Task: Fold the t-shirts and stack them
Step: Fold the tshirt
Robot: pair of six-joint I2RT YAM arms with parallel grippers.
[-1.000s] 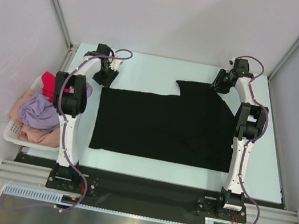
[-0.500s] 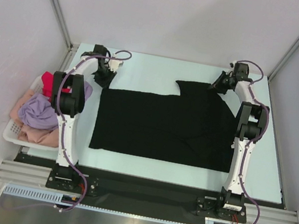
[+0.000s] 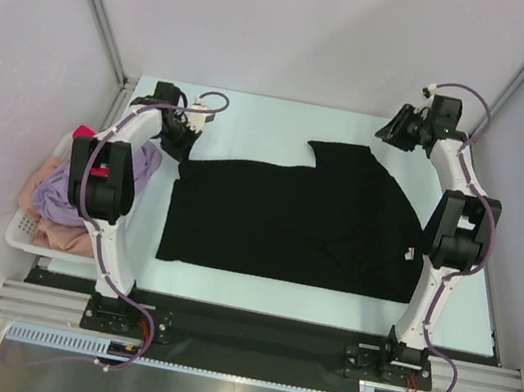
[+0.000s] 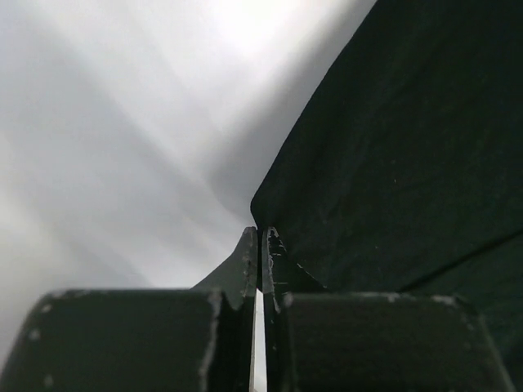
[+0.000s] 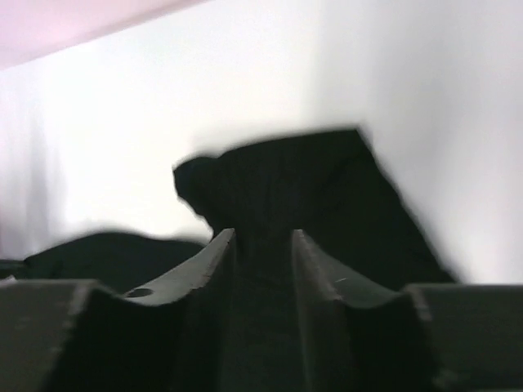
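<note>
A large black t-shirt (image 3: 288,221) lies spread flat on the pale table (image 3: 255,119), one sleeve pointing to the far side. My left gripper (image 3: 182,144) sits at the shirt's far left corner. In the left wrist view its jaws (image 4: 260,238) are shut on that corner of the black cloth (image 4: 392,163). My right gripper (image 3: 392,135) hovers beyond the far right sleeve, apart from the shirt. Its fingers (image 5: 261,237) stand open with nothing between them, and the black cloth (image 5: 278,180) lies below. Lavender (image 3: 65,192), red (image 3: 83,133) and pale pink (image 3: 57,236) t-shirts are bunched in the basket at the left.
A white lattice basket (image 3: 20,233) stands off the table's left edge, beside the left arm. Grey walls and metal posts close in the table at the back and both sides. A black strip runs along the near edge by the arm bases.
The left gripper has shut on the shirt's far left corner. The right gripper shut briefly at the far right sleeve, then opened and lifted up, off the cloth.
</note>
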